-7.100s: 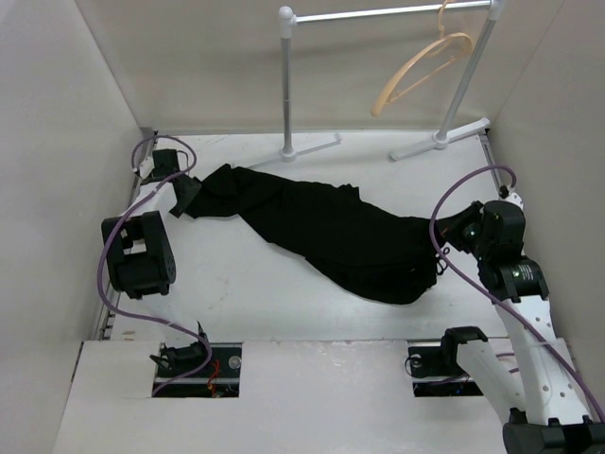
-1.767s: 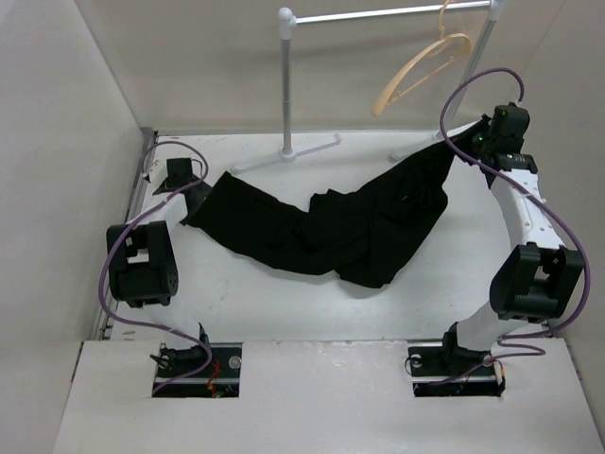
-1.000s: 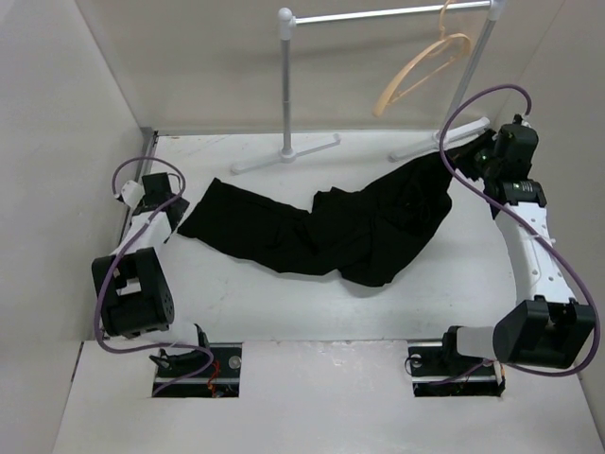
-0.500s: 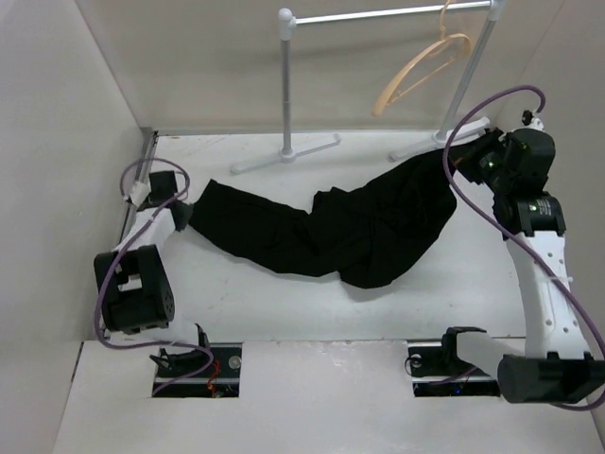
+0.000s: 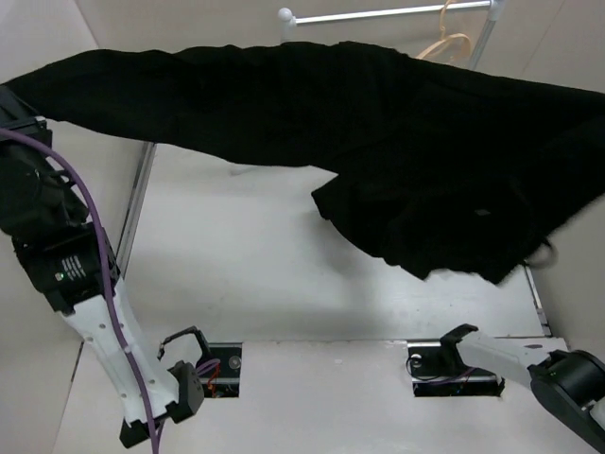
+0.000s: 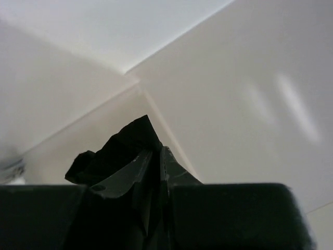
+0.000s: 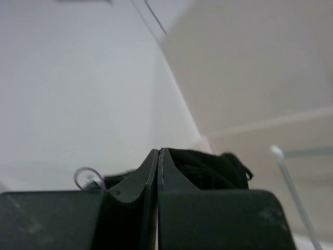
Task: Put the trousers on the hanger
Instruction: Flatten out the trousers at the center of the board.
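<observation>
The lifting step is in hand: left pincer (image 6: 157,152) and right pincer (image 7: 157,152) each pinch an end of the trousers (image 5: 378,142), stretched high above the desk (image 5: 246,274) before the hanger (image 5: 444,45); next, probably, draping them over its arm.

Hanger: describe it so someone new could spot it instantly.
Find the white rail stand at the back of the top view. Near its right end hangs the hanger, partly behind the black trousers. It alone is curved and light tan.
</observation>
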Action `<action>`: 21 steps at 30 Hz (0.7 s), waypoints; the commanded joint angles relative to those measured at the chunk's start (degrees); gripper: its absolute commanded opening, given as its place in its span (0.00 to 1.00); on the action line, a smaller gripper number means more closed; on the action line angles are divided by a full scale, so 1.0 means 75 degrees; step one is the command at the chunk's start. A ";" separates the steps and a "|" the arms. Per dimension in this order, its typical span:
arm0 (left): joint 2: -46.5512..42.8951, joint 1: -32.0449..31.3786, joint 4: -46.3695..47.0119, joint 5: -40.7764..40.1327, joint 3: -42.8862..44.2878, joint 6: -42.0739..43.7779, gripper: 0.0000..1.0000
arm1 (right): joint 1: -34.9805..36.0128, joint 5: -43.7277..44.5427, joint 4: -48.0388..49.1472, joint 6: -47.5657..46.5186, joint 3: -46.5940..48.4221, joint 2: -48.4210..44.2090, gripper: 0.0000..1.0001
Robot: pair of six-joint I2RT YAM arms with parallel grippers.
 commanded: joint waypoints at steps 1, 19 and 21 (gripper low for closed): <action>0.0269 0.0322 -0.0648 -0.0149 0.0402 -0.0166 0.10 | 0.0394 0.0280 0.0735 0.0139 0.0694 0.0116 0.02; 0.1393 -0.0238 0.1599 0.0061 -0.3261 -0.0061 0.10 | -0.4431 -0.0670 0.3396 0.1290 -0.6334 0.1403 0.02; 0.1709 -0.0496 0.1998 0.0050 -0.3766 -0.0014 0.10 | -0.4795 -0.1030 0.3642 0.1313 -0.6664 0.1859 0.03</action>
